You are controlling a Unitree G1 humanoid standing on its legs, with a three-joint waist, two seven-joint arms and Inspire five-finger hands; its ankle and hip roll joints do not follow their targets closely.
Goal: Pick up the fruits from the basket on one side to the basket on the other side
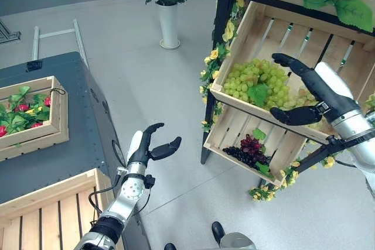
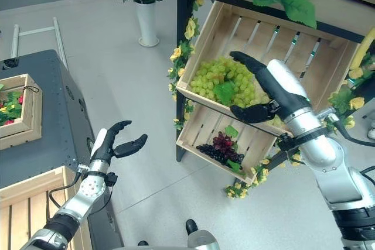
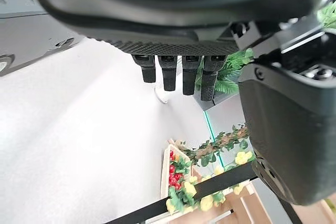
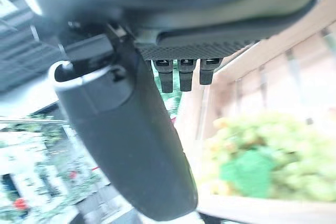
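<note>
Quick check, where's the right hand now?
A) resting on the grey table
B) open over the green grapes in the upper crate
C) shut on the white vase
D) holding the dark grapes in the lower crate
B: the right hand hangs open, fingers and thumb spread, over the green grapes in the upper crate, not closed on them.

Even, diffuse indoor light from overhead; scene bright. Grey floor pale, with mild sheen and only soft, faint shadows. Green grapes in upper crate well lit; dark grapes in lower crate sit in shade of crate above. Dark tabletop shows dull reflection. Right wrist view: right hand dark against glaring, washed-out background. Left wrist view: left hand shadowed, floor beyond bright.
</note>
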